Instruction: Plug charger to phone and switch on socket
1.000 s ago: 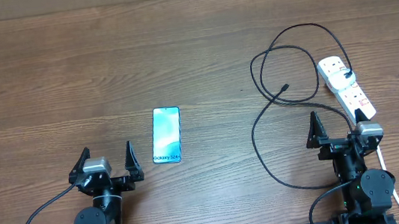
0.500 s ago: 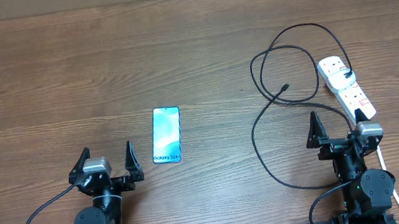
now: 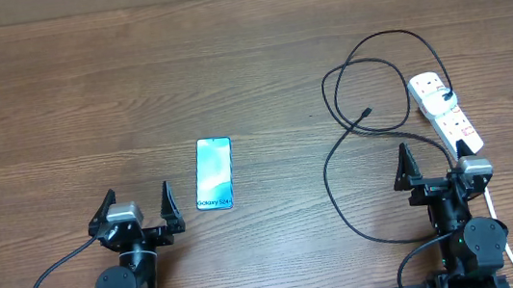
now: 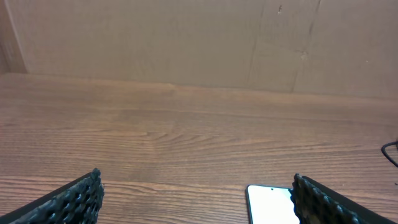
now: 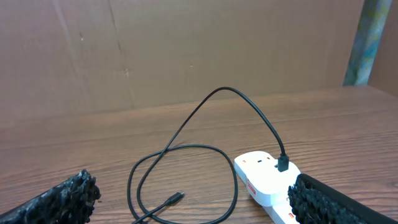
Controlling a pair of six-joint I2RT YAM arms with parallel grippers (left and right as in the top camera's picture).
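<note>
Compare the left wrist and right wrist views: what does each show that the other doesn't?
Only the left wrist view shows the phone, its pale screen at the bottom edge. Only the right wrist view shows the socket, the charger plugged into it, and its loose connector tip. Both show the wooden table, a cardboard backdrop and an open, empty claw: the left claw and the right claw respectively. A sliver of the charger's cable also reaches the left wrist view's right edge.

Brown wood-grain table [image 3: 57,89] is seen filling the overhead view. Past its far edge, a plain brown cardboard-like wall [image 4: 155,37] is shown in both wrist views. A blurred greenish vertical strip [image 5: 373,37] is seen at the right-wrist view's right edge.
</note>
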